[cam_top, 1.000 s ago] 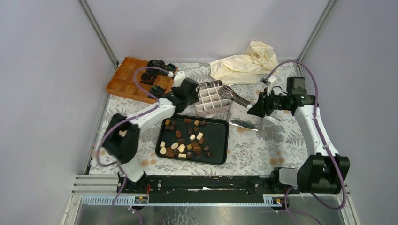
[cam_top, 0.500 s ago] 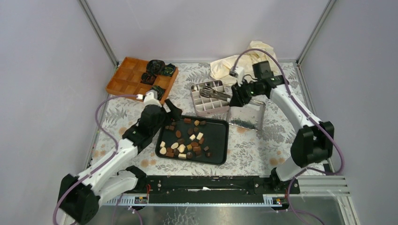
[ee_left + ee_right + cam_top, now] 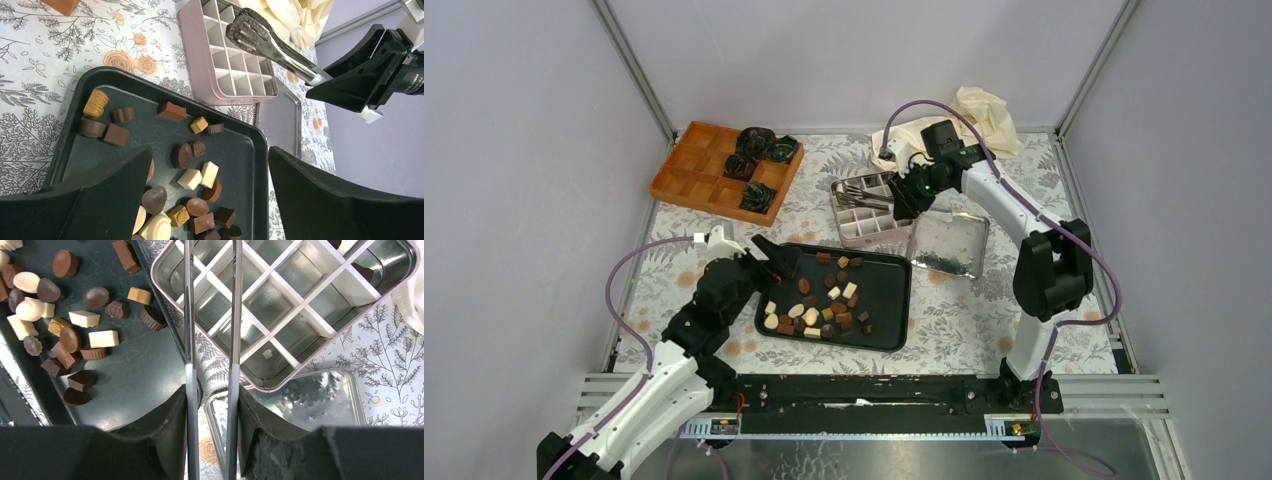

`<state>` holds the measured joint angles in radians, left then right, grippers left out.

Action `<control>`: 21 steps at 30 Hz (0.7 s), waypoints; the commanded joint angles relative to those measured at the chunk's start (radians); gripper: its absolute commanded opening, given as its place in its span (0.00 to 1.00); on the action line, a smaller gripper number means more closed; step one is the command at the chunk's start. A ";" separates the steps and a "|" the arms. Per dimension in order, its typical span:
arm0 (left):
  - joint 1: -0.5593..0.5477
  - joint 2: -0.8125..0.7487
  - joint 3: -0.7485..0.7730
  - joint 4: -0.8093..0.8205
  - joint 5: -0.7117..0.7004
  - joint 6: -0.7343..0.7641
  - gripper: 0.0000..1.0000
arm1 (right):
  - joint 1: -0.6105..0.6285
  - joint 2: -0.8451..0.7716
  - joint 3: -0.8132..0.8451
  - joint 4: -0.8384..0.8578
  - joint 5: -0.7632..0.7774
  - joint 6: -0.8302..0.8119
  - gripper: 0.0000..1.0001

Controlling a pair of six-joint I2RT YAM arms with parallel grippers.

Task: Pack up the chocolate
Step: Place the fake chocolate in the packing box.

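Right gripper (image 3: 210, 402) clamps tongs (image 3: 187, 315) over the divided tin (image 3: 280, 385), upper centre; left gripper (image 3: 209, 156) gapes wide above the tray (image 3: 135, 375), where nearly all chocolate (image 3: 30, 282) lies unpacked, packing evidently barely begun.

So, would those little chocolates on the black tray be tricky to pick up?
Probably. The chocolates look smooth, so likely slippery between the metal tongs. The rounded ones may roll; the square blocks should sit steadier. Small, so probably light.

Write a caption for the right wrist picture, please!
Right pincer holds metal tongs over the divided tin, beside a black tray of mixed chocolate.
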<state>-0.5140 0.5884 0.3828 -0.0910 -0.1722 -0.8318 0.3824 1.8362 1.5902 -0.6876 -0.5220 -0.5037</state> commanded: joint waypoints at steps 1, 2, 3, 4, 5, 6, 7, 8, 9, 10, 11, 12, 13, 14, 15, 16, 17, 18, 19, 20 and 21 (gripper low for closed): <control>0.008 0.004 0.009 0.034 0.010 -0.015 0.94 | 0.018 0.034 0.088 -0.012 0.040 -0.009 0.13; 0.009 0.009 0.012 0.035 0.011 -0.015 0.94 | 0.019 0.042 0.095 -0.015 0.042 -0.009 0.13; 0.008 0.014 0.015 0.037 0.012 -0.014 0.94 | 0.021 0.049 0.102 -0.018 0.044 -0.008 0.14; 0.008 0.018 0.017 0.037 0.012 -0.013 0.94 | 0.023 0.054 0.106 -0.020 0.045 -0.008 0.14; 0.009 0.022 0.020 0.037 0.015 -0.012 0.94 | 0.025 0.060 0.109 -0.019 0.049 -0.008 0.15; 0.008 0.027 0.022 0.038 0.015 -0.011 0.94 | 0.027 0.067 0.113 -0.019 0.053 -0.008 0.18; 0.009 0.031 0.023 0.039 0.016 -0.010 0.94 | 0.027 0.073 0.118 -0.021 0.056 -0.009 0.19; 0.009 0.034 0.024 0.041 0.019 -0.010 0.94 | 0.028 0.081 0.124 -0.024 0.058 -0.009 0.21; 0.009 0.036 0.024 0.045 0.020 -0.011 0.94 | 0.029 0.087 0.131 -0.026 0.061 -0.009 0.23; 0.008 0.039 0.024 0.047 0.022 -0.012 0.94 | 0.029 0.093 0.138 -0.030 0.061 -0.008 0.24; 0.008 0.040 0.024 0.049 0.025 -0.013 0.94 | 0.029 0.096 0.143 -0.032 0.062 -0.008 0.27; 0.008 0.043 0.024 0.051 0.027 -0.013 0.94 | 0.030 0.099 0.146 -0.032 0.061 -0.006 0.29; 0.008 0.043 0.024 0.052 0.029 -0.014 0.94 | 0.030 0.101 0.148 -0.033 0.062 -0.003 0.31; 0.008 0.044 0.024 0.053 0.031 -0.015 0.94 | 0.030 0.104 0.152 -0.034 0.062 -0.003 0.34; 0.008 0.044 0.024 0.054 0.032 -0.015 0.94 | 0.030 0.105 0.154 -0.035 0.060 -0.002 0.36; 0.008 0.043 0.024 0.055 0.034 -0.015 0.94 | 0.030 0.106 0.156 -0.036 0.059 -0.001 0.38; 0.008 0.041 0.024 0.056 0.034 -0.016 0.94 | 0.030 0.106 0.157 -0.037 0.058 -0.001 0.39; 0.008 0.041 0.024 0.056 0.035 -0.017 0.94 | 0.030 0.107 0.155 -0.037 0.059 0.000 0.40; 0.008 0.041 0.024 0.058 0.036 -0.019 0.94 | 0.030 0.105 0.156 -0.038 0.059 0.001 0.41; 0.008 0.040 0.025 0.059 0.039 -0.021 0.94 | 0.030 0.104 0.157 -0.039 0.059 0.001 0.42; 0.008 0.039 0.025 0.062 0.041 -0.022 0.94 | 0.030 0.100 0.157 -0.039 0.059 0.001 0.44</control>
<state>-0.5140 0.6334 0.3828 -0.0902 -0.1516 -0.8402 0.4015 1.9514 1.6901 -0.7258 -0.4603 -0.5034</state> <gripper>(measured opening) 0.942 0.426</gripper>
